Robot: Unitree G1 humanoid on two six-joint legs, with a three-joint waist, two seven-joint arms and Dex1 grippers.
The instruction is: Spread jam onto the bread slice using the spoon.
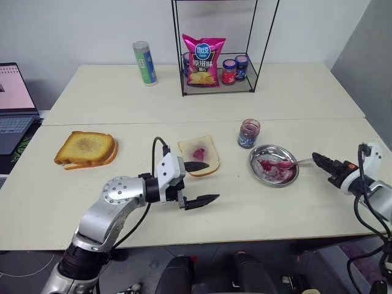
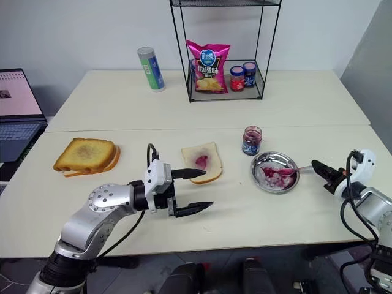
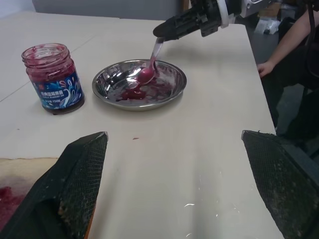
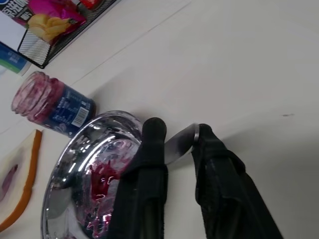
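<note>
Right wrist view, lower centre: my right gripper (image 4: 177,130), fingers parted around the spoon (image 4: 180,145) handle, its bowl hidden. Beyond, metal dish (image 4: 75,164) with jam (image 4: 102,181); bread slice (image 4: 20,181) cut off at left edge. Left gripper (image 1: 199,182) wide open, empty.
</note>
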